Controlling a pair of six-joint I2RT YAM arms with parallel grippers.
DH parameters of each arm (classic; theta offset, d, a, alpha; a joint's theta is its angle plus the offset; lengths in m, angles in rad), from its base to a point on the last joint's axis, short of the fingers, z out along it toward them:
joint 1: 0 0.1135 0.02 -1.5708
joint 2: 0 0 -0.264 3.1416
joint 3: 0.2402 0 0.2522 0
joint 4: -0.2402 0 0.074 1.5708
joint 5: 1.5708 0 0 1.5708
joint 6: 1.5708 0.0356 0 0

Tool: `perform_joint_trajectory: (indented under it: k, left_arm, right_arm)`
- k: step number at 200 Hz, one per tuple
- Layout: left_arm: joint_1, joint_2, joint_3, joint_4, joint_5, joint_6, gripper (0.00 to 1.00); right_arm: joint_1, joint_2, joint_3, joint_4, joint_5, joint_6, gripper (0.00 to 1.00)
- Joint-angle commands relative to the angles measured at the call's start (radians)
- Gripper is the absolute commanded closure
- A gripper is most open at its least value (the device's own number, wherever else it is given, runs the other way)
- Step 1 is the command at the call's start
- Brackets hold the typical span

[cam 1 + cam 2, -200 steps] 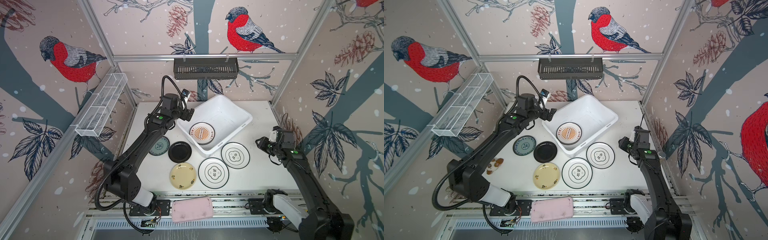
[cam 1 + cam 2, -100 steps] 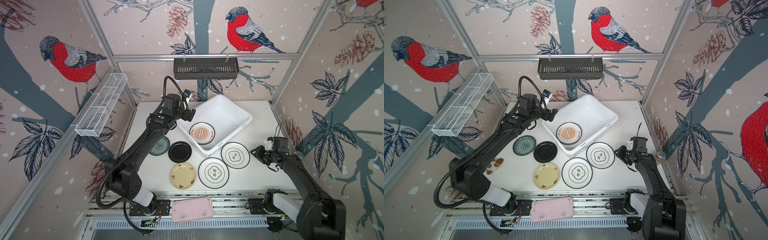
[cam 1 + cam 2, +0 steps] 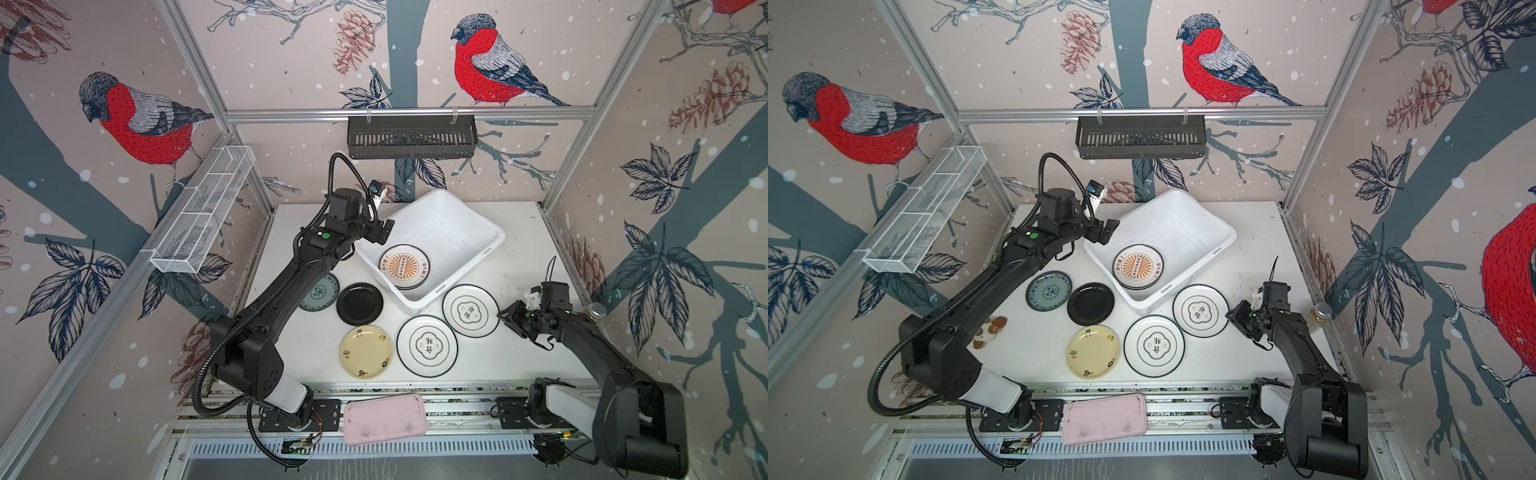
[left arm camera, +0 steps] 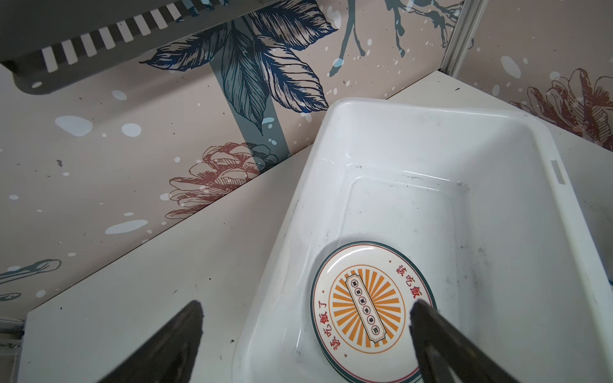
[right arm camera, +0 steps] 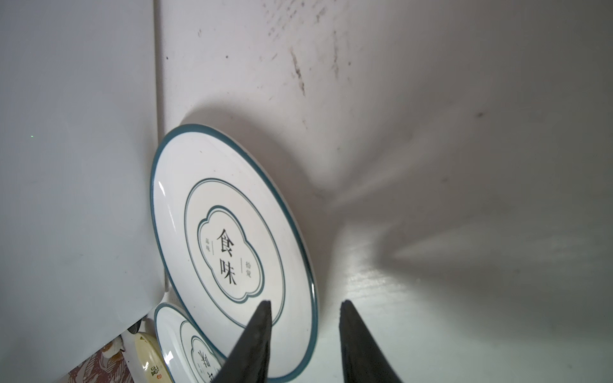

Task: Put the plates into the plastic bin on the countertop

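Observation:
The plastic bin (image 3: 478,226) lies skewed at the back of the countertop (image 3: 523,266). A sunburst plate (image 3: 404,266) lies inside it, with another rim showing beneath. On the countertop lie a teal plate (image 3: 1048,291), a black plate (image 3: 359,303), a pale yellow plate (image 3: 365,352) and two black-rimmed emblem plates (image 3: 427,345) (image 3: 470,310). My left gripper (image 4: 306,308) hangs open above the bin's left corner, holding nothing. My right gripper (image 5: 305,303) is low and partly open astride the right rim of an emblem plate (image 5: 232,232), not clamping it.
A pink tray (image 3: 384,419) rests on the front rails. A black slotted basket (image 3: 411,137) hangs on the back wall and a wire shelf (image 3: 203,216) on the left wall. A small jar (image 3: 596,309) stands at the right edge; a brown-and-white trinket (image 3: 990,330) lies under the left arm.
My right gripper has come down and forward from the right edge to the emblem plate's rim. The left arm has hardly moved. No plate has shifted.

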Motion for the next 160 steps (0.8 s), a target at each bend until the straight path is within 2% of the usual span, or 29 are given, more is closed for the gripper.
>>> perform_joint_trajectory:
  k: [1,160]
  left_arm:
    - [-0.004,-0.007,-0.003,0.023,0.023,-0.006,0.04]
    - [-0.018,-0.001,0.0,0.029,0.015,-0.009,0.04]
  right_arm:
    - [0.002,0.0,-0.023,0.042,-0.012,0.037,0.64]
    - [0.004,0.036,-0.142,0.278,-0.09,0.122,0.71]
